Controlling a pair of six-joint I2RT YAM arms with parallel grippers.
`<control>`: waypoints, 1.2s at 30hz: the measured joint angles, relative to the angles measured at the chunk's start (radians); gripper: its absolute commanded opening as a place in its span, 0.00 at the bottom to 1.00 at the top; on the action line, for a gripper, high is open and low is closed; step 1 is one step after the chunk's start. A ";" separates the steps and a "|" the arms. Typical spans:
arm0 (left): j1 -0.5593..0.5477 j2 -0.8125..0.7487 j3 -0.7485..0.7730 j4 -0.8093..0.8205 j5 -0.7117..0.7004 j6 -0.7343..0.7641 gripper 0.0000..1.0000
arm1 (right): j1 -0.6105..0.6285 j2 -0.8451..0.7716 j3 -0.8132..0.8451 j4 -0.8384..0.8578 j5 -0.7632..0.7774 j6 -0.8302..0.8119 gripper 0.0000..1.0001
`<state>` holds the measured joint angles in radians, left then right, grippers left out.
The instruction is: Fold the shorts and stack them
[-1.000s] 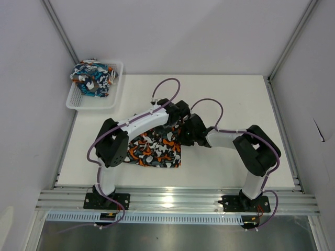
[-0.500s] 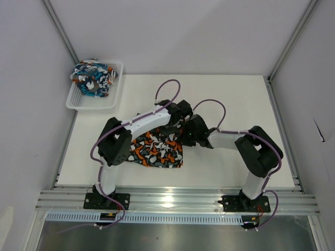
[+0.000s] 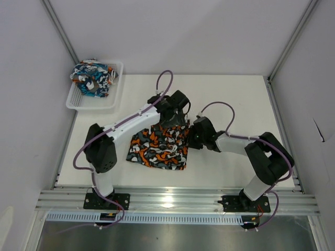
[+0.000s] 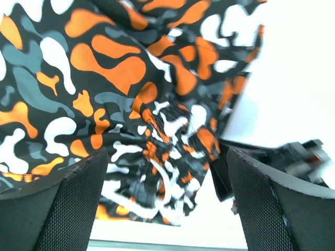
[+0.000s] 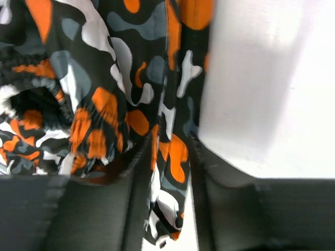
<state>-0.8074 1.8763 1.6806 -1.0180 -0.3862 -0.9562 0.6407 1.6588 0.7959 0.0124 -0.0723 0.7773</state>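
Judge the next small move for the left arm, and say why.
Probably lower the left gripper onto the camouflage shorts and close on the bunched fabric. Its fingers stand wide open above the cloth, while the right gripper is partly open around the shorts' edge, so a firm hold seems needed before folding.

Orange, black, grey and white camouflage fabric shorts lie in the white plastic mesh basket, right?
No. In the top external view those orange, black, grey and white camouflage shorts lie on the white table, not in the white mesh basket.
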 measured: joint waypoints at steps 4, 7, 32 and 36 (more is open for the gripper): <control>0.000 -0.124 -0.041 0.038 0.016 0.059 0.95 | -0.031 -0.079 -0.067 0.022 -0.020 0.005 0.62; -0.001 -0.266 -0.160 0.085 0.027 0.106 0.94 | -0.052 -0.154 -0.123 0.050 -0.030 0.014 0.64; -0.105 -0.326 -0.557 0.423 0.021 0.293 0.87 | -0.045 -0.058 -0.111 0.338 -0.211 0.089 0.91; -0.105 -0.268 -0.556 0.419 -0.022 0.303 0.85 | -0.034 -0.047 -0.064 0.315 -0.172 0.076 0.72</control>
<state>-0.9123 1.6081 1.1244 -0.5991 -0.4080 -0.6537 0.6071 1.6119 0.7319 0.3275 -0.2447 0.8536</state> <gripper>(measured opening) 0.860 0.843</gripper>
